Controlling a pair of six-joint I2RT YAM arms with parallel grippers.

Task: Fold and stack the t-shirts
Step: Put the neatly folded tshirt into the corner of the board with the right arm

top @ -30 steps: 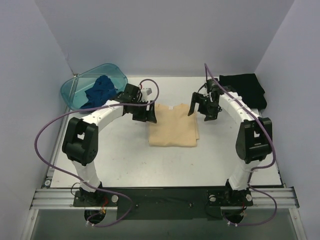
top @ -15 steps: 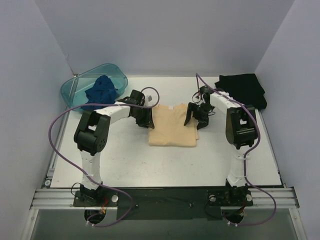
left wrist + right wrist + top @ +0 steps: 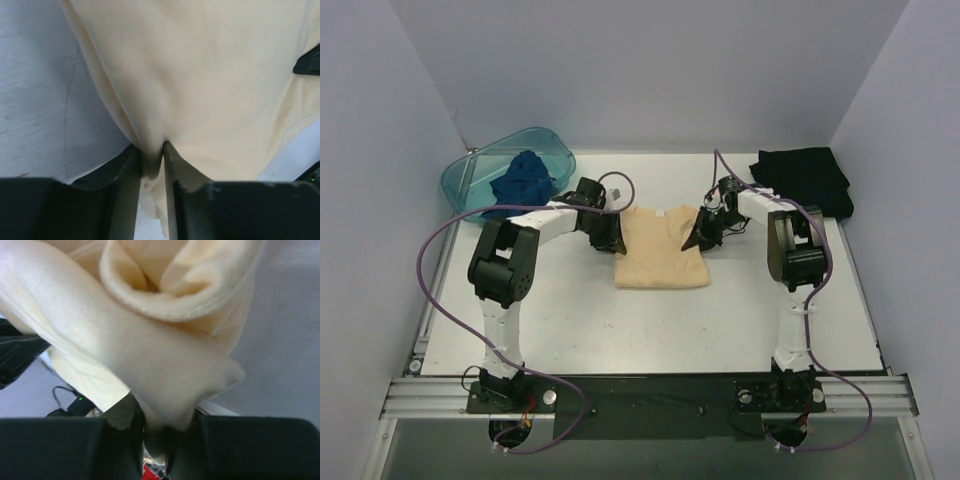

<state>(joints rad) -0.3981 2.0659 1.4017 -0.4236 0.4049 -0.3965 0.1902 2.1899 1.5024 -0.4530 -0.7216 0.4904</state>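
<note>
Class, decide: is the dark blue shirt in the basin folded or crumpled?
Crumpled: the dark blue shirt lies in a lumpy heap inside the teal basin.

light: bright, even, diffuse | shadows: soft, faint | right wrist view: tan t-shirt (image 3: 165, 375) close, soft-focus

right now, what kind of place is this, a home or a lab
Probably a robotics lab cell: a white table boxed in by plain panels, two arms bolted to a metal rail at its near edge, and staged laundry like the pale yellow t-shirt.
</note>
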